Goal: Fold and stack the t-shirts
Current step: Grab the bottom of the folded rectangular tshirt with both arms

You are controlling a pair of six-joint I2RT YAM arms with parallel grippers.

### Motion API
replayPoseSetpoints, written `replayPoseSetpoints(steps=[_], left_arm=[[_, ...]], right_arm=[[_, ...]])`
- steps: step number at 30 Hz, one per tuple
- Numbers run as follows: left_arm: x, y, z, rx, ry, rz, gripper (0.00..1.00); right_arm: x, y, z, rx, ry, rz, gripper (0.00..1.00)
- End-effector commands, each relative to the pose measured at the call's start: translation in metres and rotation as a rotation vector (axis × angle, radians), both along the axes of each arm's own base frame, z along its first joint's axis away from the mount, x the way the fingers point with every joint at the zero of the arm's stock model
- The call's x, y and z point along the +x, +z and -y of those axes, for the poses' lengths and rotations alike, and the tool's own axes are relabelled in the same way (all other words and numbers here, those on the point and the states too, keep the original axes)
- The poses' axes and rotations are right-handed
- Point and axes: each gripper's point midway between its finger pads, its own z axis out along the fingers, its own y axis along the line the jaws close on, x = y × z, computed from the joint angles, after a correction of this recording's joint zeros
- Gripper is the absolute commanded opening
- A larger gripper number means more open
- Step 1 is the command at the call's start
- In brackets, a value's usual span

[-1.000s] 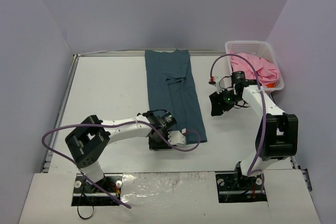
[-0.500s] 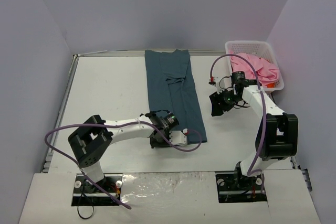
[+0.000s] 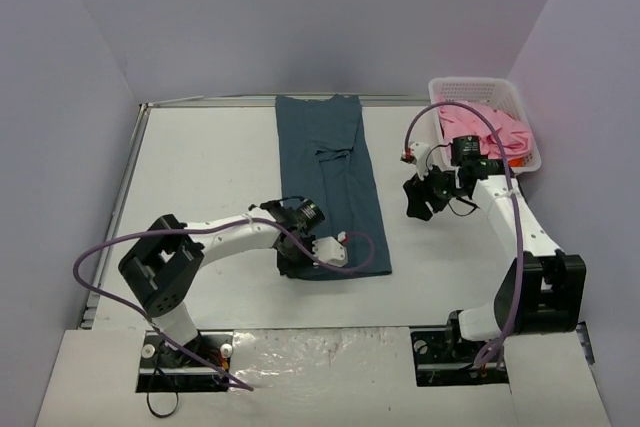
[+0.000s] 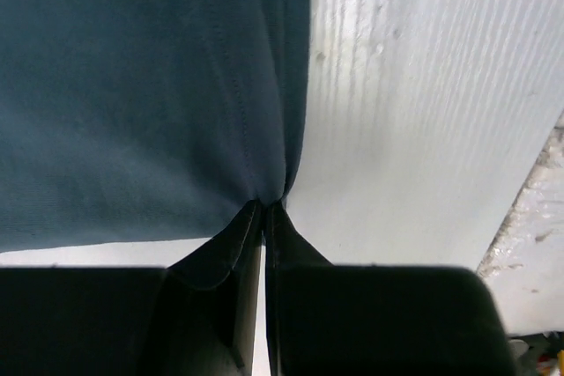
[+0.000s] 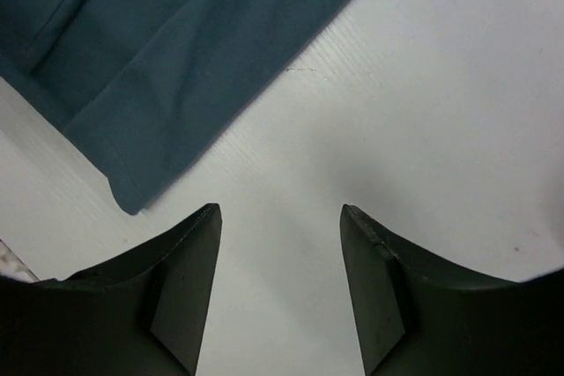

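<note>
Top external view places the large dark teal-blue cloth t-shirt point(image 3: 328, 172) in the middle of the white table point(image 3: 200, 177). It lies flat as a long narrow strip running from the far edge toward the arms. We judge that its sides are already folded inward, which accounts for the narrow shape. The pink cloth t-shirt point(image 3: 497, 127) lies bunched in the white plastic lattice basket point(image 3: 470, 84) at the far right corner of the table.

The left gripper point(image 4: 263, 213) sits at the near left corner of the teal-blue strip. In the left wrist view its fingers are pressed together with the hem pinched between them, and the cloth puckers toward the pinch. We read this corner grip as preparation for lifting the near hem and carrying it toward the collar, halving the strip.

The right gripper point(image 5: 280, 217) hangs over bare table just beside the strip's right edge. Its jaws are moderately apart and nothing lies between them. The right wrist view shows one corner of the strip off to the side of the fingers, untouched. We judge that this gripper is placed to take the other near corner, since lifting by one corner alone would likely pull the fold askew.
</note>
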Motion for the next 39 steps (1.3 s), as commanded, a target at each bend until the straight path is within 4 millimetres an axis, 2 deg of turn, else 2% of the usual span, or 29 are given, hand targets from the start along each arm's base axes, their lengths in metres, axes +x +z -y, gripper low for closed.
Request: replayPoseSetpoints(steps=[1, 5, 7, 15, 20, 24, 28, 35, 39], left_arm=[[-0.003, 0.022, -0.006, -0.097, 0.035, -0.114, 0.02], [0.000, 0.027, -0.007, -0.143, 0.078, -0.177, 0.02], [-0.001, 0.027, -0.009, -0.149, 0.086, -0.218, 0.02], [0.000, 0.026, -0.013, -0.185, 0.125, -0.340, 0.02], [0.004, 0.023, -0.021, -0.191, 0.158, -0.381, 0.02], [0.007, 0.020, -0.024, -0.184, 0.182, -0.404, 0.02], [0.007, 0.018, -0.025, -0.180, 0.186, -0.415, 0.02], [0.009, 0.016, -0.025, -0.172, 0.196, -0.423, 0.02], [0.008, 0.016, -0.025, -0.172, 0.197, -0.429, 0.02]], right_arm=[[-0.017, 0.017, -0.010, 0.023, 0.175, 0.130, 0.53], [-0.031, 0.017, -0.017, 0.023, 0.294, 0.202, 0.60], [-0.041, 0.011, -0.022, 0.005, 0.349, 0.194, 0.60], [-0.065, -0.003, -0.045, -0.078, 0.480, 0.178, 0.55], [-0.076, -0.022, -0.050, -0.133, 0.549, 0.144, 0.53], [-0.092, -0.039, -0.063, -0.156, 0.623, 0.084, 0.48], [-0.103, -0.060, -0.067, -0.221, 0.668, 0.030, 0.45], [-0.122, -0.071, -0.084, -0.234, 0.733, -0.002, 0.43], [-0.125, -0.083, -0.088, -0.269, 0.742, -0.010, 0.43]])
